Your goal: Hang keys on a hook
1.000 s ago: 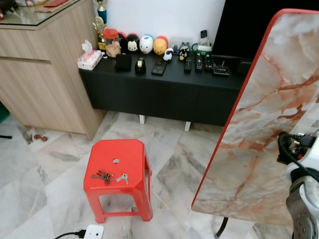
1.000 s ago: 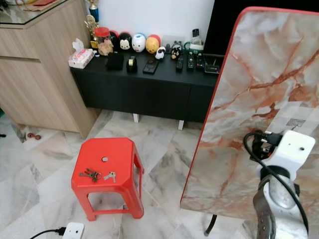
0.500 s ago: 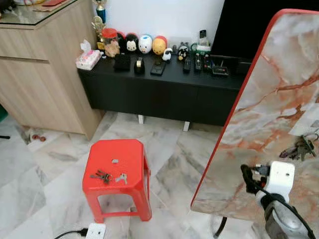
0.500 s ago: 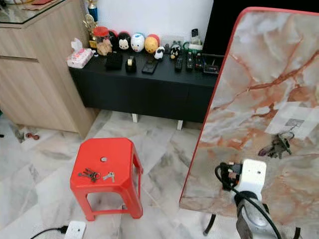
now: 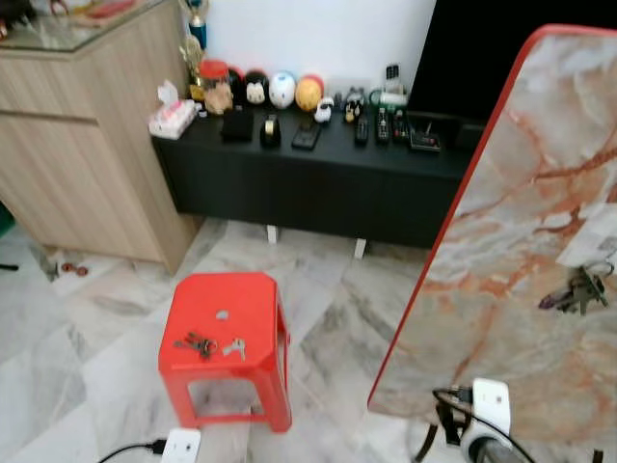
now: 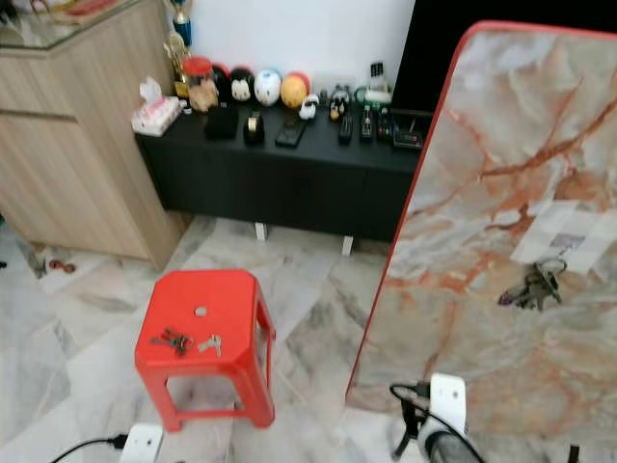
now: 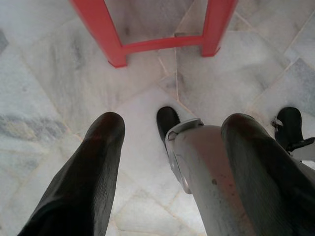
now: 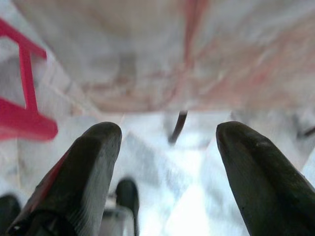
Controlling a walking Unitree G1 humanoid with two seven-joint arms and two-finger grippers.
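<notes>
A metal key bunch is hanging on a small hook against the upright marble-patterned, red-edged panel. More keys are lying on the glossy red plastic stool. The right gripper and left gripper are hanging released, empty; the right arm is cut off by the frame edge.
</notes>
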